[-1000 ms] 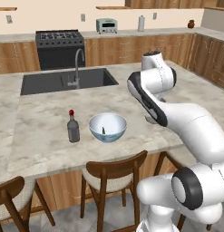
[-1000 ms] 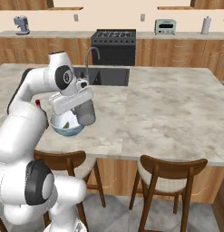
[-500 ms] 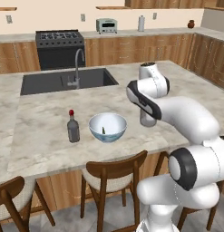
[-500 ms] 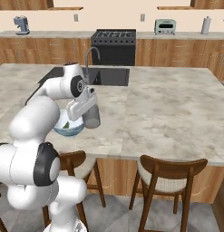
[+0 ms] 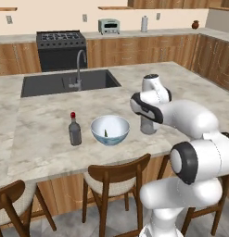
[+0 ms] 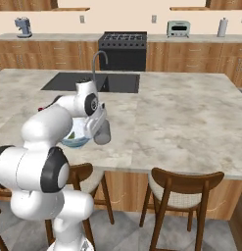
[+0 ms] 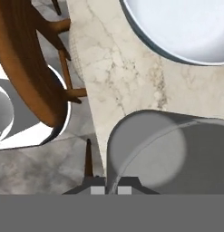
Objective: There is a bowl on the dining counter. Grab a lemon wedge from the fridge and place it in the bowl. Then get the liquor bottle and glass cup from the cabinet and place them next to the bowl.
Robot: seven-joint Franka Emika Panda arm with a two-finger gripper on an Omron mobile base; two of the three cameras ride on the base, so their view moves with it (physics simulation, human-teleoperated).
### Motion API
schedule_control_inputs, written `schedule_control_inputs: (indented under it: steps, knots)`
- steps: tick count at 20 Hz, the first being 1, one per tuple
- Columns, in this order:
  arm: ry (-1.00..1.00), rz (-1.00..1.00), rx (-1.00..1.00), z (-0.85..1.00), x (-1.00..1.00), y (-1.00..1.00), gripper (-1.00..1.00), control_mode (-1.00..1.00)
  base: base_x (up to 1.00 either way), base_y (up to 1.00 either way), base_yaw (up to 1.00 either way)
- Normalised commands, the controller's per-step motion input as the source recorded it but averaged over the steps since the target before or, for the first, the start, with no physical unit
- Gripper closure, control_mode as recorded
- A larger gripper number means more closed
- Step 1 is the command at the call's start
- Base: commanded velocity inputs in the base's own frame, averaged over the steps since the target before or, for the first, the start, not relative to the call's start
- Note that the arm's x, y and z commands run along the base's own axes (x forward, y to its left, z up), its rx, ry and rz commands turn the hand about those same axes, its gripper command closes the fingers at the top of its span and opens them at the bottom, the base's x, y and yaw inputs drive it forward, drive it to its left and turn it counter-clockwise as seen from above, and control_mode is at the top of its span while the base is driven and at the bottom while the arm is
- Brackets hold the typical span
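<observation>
The gripper point(image 7: 106, 183) is carrying the glass cup point(image 5: 148, 125), its jaws pinching the cup's rim, and is bringing it down onto the worktop point(image 5: 46, 134) just beside the bowl point(image 5: 110, 129). The lemon wedge point(image 5: 105, 134) is lying in that bowl, and beyond it from the jaws the liquor bottle point(image 5: 74, 130) is standing upright. This looks like the last placement (everything else seems settled): next, the cup needs setting flat, the jaws parting, and a clean lift away.
</observation>
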Motion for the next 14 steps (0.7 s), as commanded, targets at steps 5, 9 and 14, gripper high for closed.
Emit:
schedule_control_inputs:
  steps: [5,9,14]
  knots:
    - [0.0,0.12,0.01,-0.2,0.59,0.0,1.0,-1.0,0.0,0.0,0.0]
    - [0.01,0.11,0.0,-0.31,0.44,0.0,1.0,-1.0,0.0,0.0,0.0]
    - [0.03,0.09,0.01,-0.2,0.52,0.0,1.0,-1.0,0.0,0.0,0.0]
